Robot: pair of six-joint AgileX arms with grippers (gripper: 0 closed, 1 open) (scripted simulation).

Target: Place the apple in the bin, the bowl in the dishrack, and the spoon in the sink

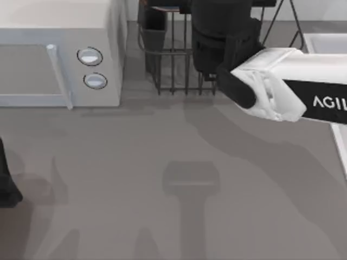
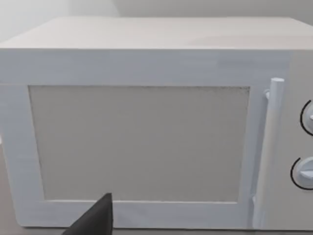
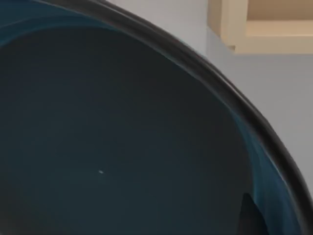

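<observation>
Parking our left arm (image 1: 6, 184) at the table's left edge, we face the microwave (image 2: 146, 142). Over the dishrack (image 1: 173, 65), our right arm (image 1: 271, 89) hides the gripper; the bowl (image 3: 122, 137) looms against its wrist camera, orientation and grip unclear.

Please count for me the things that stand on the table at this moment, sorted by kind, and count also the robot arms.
Microwave: 1
Dishrack: 1
Sink: 1
Bowl, seen close in the right wrist view: 1
Robot arms: 2, the right arm over the dishrack, the left arm at the table's left edge
Total: 6
</observation>
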